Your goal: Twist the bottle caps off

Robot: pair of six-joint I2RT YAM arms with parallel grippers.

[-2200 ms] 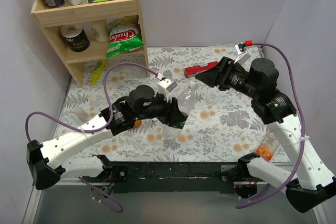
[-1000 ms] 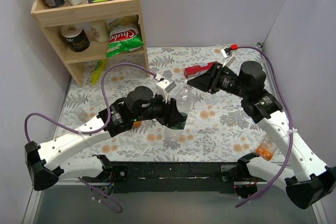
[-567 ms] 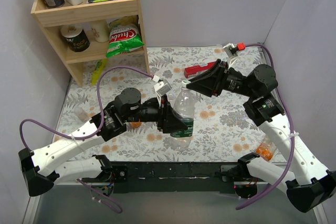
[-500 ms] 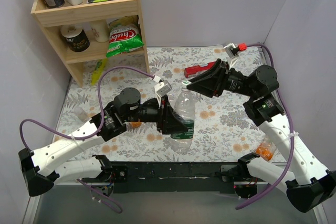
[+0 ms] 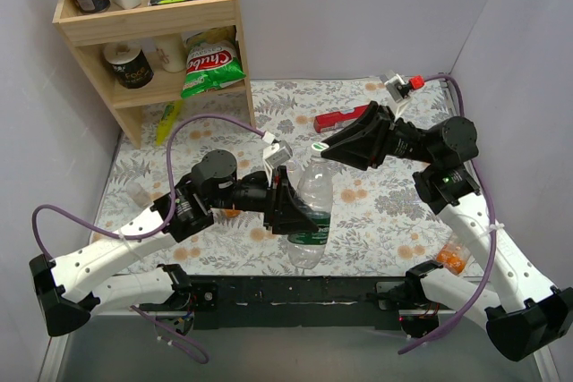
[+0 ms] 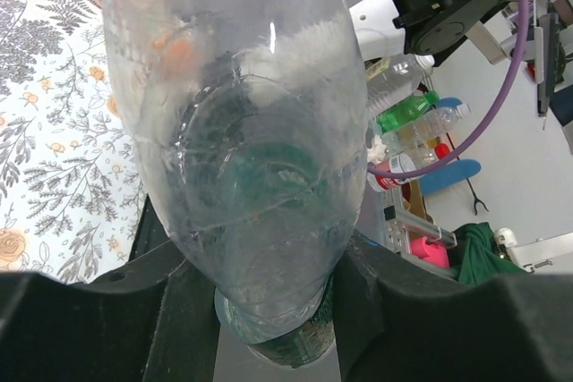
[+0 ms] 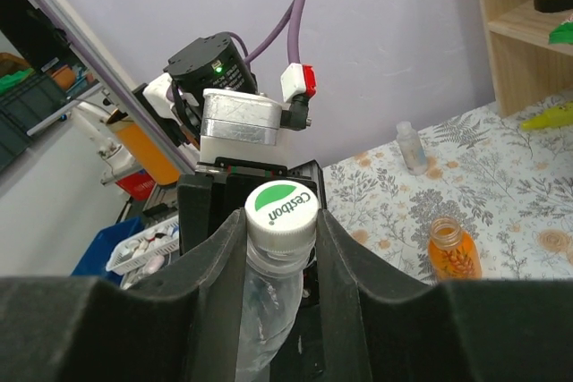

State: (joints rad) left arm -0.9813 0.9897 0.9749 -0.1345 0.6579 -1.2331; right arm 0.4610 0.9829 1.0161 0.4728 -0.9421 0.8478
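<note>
Centre of the floral surface point(image 5: 385, 199), and the green-labelled bottle point(image 5: 312, 207) is up in the air and tilted. Its base leans toward the arms' bases and its neck points up and away.

The left end effector point(image 5: 297, 212) is clamped on that bottle's lower body. On the left wrist view the dark fingers point(image 6: 183, 306) squeeze in from both sides of the clear wall, and the bottle fills about half the picture's width.

Up at the top of the bottle, the right end effector point(image 5: 324, 149) comes in from the right. It is closed on the green-and-white cap point(image 7: 281, 207), and the right wrist view is clear on this. The cap sits on the bottle's neck, with one black finger point(image 7: 345, 261) tight against each side of it.

Now the rest of the field, all placed from that held bottle:
- **Short orange bottle** point(image 7: 450, 255): it stands upright on the surface to the held bottle's left, mostly behind the left arm from above.
- **Small clear bottle** point(image 5: 139, 194): it stands farther left of the held bottle.
- **Second orange bottle** point(image 5: 457, 255): it is well to the held bottle's right, down by the right arm's lower link.
- **Red box** point(image 5: 338, 119): it lies on the surface just beyond the held bottle's neck.
- **Wooden shelf** point(image 5: 152, 33): it stands far off to the held bottle's left and rear, loaded with cans and packets.
</note>
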